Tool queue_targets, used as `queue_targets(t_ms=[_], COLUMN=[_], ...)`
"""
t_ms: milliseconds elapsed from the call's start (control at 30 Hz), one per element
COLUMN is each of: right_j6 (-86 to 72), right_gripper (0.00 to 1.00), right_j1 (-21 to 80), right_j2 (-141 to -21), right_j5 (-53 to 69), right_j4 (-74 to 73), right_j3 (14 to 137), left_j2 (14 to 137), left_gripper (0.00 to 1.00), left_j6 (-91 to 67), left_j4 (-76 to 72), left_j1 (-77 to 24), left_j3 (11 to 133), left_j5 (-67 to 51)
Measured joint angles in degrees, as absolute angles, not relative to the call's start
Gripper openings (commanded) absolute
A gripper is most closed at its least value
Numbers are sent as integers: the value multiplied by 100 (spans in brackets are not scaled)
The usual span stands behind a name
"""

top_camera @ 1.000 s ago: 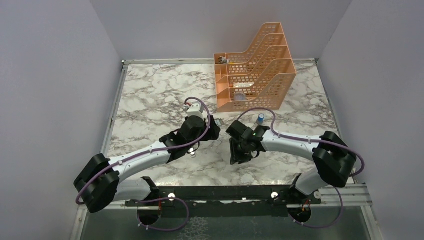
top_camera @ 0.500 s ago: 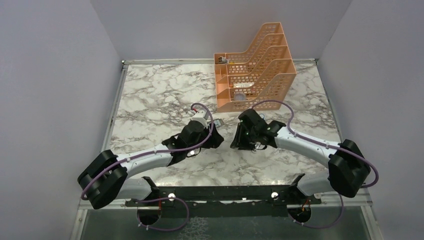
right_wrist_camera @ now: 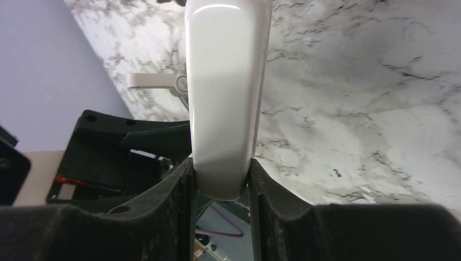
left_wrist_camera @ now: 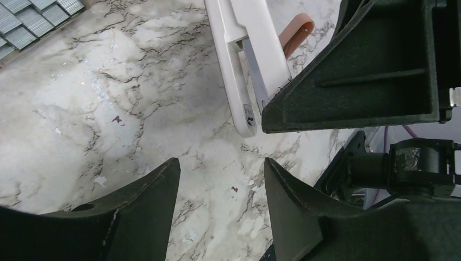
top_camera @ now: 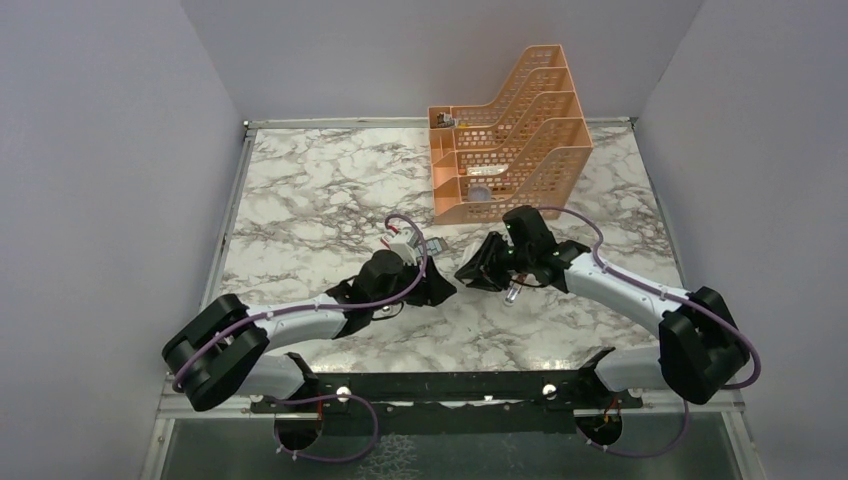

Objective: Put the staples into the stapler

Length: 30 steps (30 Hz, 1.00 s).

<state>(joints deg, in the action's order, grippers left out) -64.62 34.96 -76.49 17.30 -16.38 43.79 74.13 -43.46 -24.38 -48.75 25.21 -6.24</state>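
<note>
Left gripper (left_wrist_camera: pixel 218 174) is hanging low over the marble table (top_camera: pixel 300 190), fingers spread wide, nothing between them. The staples (left_wrist_camera: pixel 24 22) are lying in the upper left corner of the left wrist view, grey strips side by side, well apart from those fingers. The white stapler (right_wrist_camera: pixel 225 81) is sitting at centre, its tip near the table, a metal rail showing along one side. Right gripper (right_wrist_camera: pixel 220 168) is clamping the stapler's rounded end, pads pressing both flanks. The orange file rack (top_camera: pixel 510 130) is standing at upper right.

Risk, as judged:
- The two grippers are working nearly against each other; any sideways reach by the left could knock the right finger or the stapler.
- The grip is on one end only, so a push could twist the stapler out of line.
- The strips are thin and flat on the tray; a pinch could break or drop them.

Versus 1.0 s ago: the right gripper is sitting higher in the overhead frame, nearer the rack, and the left gripper lower and further right.
</note>
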Motion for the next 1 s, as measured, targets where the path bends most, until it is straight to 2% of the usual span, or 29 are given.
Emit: queue_targets(t_ms=[267,433,767,1000], right_j6=[-6884,-6971,-6899,-6490], right_gripper=[27,27,27,27], right_j1=[3411,3404,3232,2786], right_j2=[-7572,-7537,-7238,-7019], right_j5=[2440,2668,2871,2965], right_j4=[-1286,-1227,-1385,-1870], right_j3=[4281,4226,4224,4239], left_j2=[7572,7577,7673,7675], left_gripper=[58,42,1,0], left_j6=[-4370,-4394,-4436,-4425], left_j4=[-3089,-3341,-3594,-3588], left_j1=[-4877,-4877,-4888,-4875], left_j3=[2451,2386,2241,2073], left_j5=[-731,-711,-639,-508])
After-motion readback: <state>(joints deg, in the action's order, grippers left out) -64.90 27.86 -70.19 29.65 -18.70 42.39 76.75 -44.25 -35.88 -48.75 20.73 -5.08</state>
